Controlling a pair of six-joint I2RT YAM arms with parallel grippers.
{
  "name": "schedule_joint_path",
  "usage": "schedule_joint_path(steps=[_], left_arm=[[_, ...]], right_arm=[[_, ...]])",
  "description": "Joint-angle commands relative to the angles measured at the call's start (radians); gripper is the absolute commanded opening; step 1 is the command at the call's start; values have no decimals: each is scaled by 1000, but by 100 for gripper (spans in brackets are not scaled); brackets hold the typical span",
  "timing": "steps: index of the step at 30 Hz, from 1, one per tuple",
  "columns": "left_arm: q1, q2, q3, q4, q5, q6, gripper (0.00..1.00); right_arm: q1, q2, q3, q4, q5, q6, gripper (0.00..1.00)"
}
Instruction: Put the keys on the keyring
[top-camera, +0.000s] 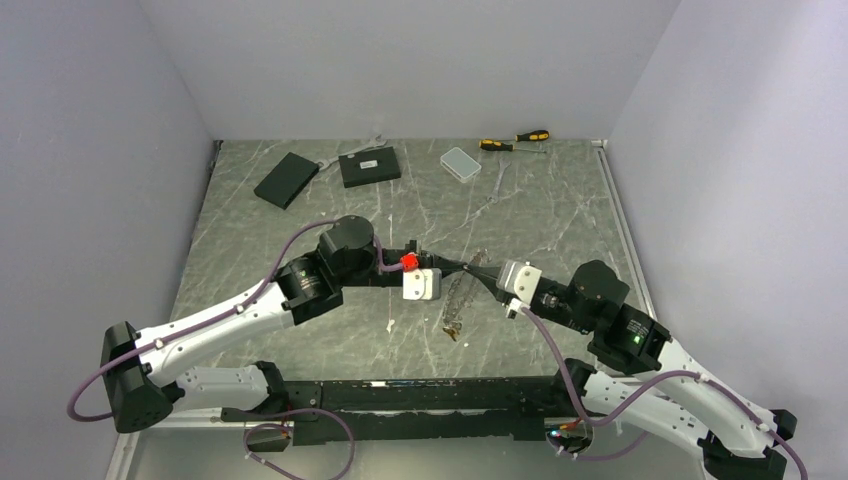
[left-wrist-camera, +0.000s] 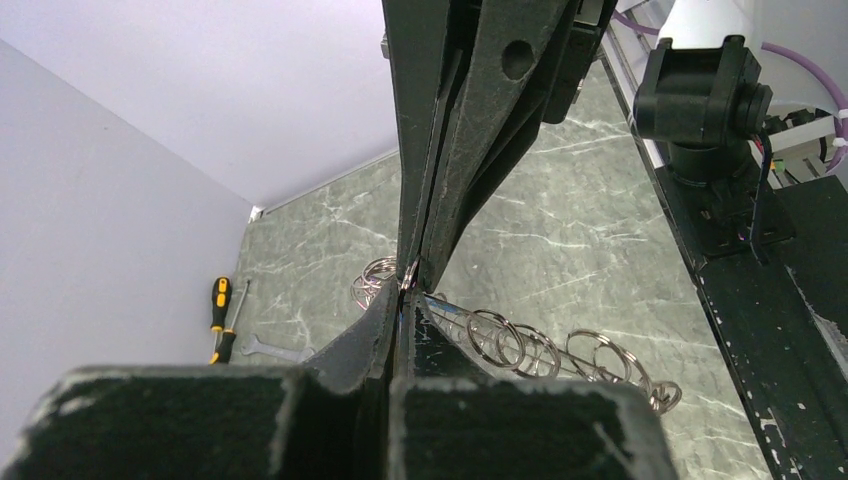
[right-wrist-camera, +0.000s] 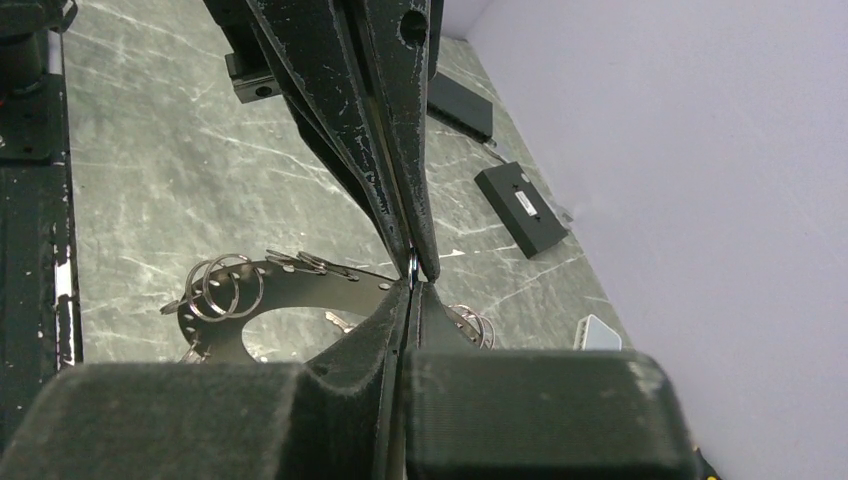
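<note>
Sat on a grey-green marbled tabletop (top-camera: 560, 220), boxed in by pale walls (top-camera: 400, 60).
Had left gripper (left-wrist-camera: 406, 288) and right gripper (right-wrist-camera: 410, 283) both clamped on the keyring (right-wrist-camera: 300, 285); couldn't really make out the keys (top-camera: 452, 330).

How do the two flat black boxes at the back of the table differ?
Pose: the left black box lies diagonal, the right black box nearly square to the back wall. Top: the left one looks plain, the right one bears a small white label. Both are flat rectangles.
</note>
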Motion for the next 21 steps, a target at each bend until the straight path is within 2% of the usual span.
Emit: schedule_joint_path(steps=[1, 5, 6, 10, 12, 14, 16, 21], left_arm=[[-6, -36, -4, 91, 36, -25, 0], [-6, -42, -6, 84, 21, -30, 0], [-6, -46, -8, 84, 18, -33, 6], [-6, -72, -27, 72, 3, -37, 48], [-6, -89, -43, 59, -23, -40, 61], [-6, -102, -57, 39, -49, -42, 69], [-6, -113, -71, 4, -75, -54, 72], [-6, -137, -158, 32, -184, -183, 87]], right_arm=[[5, 8, 32, 50, 16, -17, 0], [5, 16, 45, 42, 16, -33, 0], [5, 20, 51, 34, 16, -39, 0], [5, 33, 71, -10, 24, -67, 0], [5, 35, 78, -28, 32, -79, 0], [5, 35, 82, -45, 39, -90, 0], [5, 35, 87, -63, 51, -102, 0], [5, 36, 100, -114, 90, -123, 0]])
